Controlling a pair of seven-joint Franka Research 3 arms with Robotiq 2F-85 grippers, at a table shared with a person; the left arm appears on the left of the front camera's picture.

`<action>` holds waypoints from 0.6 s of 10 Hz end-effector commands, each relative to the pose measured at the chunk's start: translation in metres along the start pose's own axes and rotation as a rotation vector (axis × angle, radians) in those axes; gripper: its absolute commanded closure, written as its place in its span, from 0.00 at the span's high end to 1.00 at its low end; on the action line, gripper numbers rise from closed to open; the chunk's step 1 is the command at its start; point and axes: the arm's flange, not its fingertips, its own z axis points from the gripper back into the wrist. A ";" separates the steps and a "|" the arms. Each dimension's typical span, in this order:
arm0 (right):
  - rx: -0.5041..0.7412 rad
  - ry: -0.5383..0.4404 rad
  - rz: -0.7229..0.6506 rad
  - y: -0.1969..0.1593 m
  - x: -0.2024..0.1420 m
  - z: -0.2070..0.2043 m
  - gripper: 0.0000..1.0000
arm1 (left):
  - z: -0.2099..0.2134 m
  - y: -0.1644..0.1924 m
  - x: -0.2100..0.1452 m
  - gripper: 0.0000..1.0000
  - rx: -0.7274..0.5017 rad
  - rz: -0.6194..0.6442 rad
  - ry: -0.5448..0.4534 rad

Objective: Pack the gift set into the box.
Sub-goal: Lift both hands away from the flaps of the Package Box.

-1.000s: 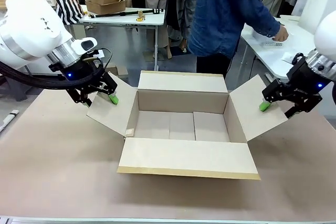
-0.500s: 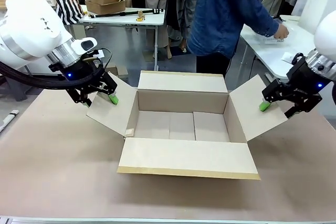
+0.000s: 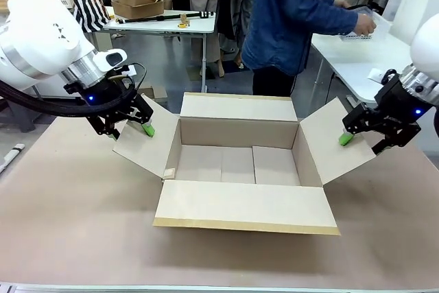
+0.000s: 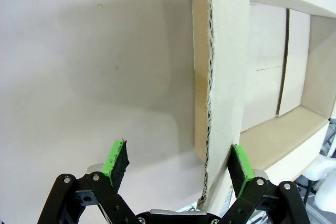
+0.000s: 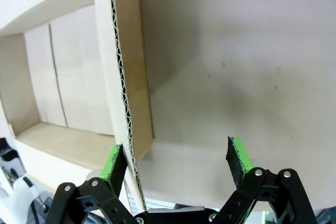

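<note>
The box (image 3: 238, 132) stands open in the middle of the table, all four flaps spread and its floor bare. My left gripper (image 3: 130, 131) is open astride the edge of the box's left flap (image 4: 219, 77), one green pad on each side, neither pressing it. At the right flap (image 5: 122, 61) my right gripper (image 3: 362, 143) is open in the same way. The left gripper (image 4: 178, 165) and right gripper (image 5: 177, 162) show wide gaps around the cardboard. The gift set (image 3: 352, 34), a small clear plastic case, is under the person's hand (image 3: 365, 25) at the side table, mostly hidden.
A person in a blue shirt (image 3: 291, 12) stands behind the box, turned toward a white side table (image 3: 357, 66) at the far right. Brown tabletop (image 3: 75, 197) lies open on both sides of the box and in front of it.
The person has straightened up and drawn the hand with the clear plastic case higher and slightly left. Both arms and the box have stayed still.
</note>
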 end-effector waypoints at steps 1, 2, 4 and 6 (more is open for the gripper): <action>0.012 0.001 0.005 -0.001 0.000 0.001 1.00 | 0.000 0.000 0.000 1.00 0.002 -0.002 -0.001; 0.012 0.001 0.005 -0.001 0.000 0.001 1.00 | 0.000 0.000 0.000 1.00 0.002 -0.002 -0.001; 0.012 0.001 0.005 -0.001 0.000 0.001 1.00 | 0.000 0.000 0.000 1.00 0.002 -0.002 -0.001; 0.012 0.001 0.005 -0.001 0.000 0.001 1.00 | 0.000 0.000 0.000 1.00 0.002 -0.002 -0.001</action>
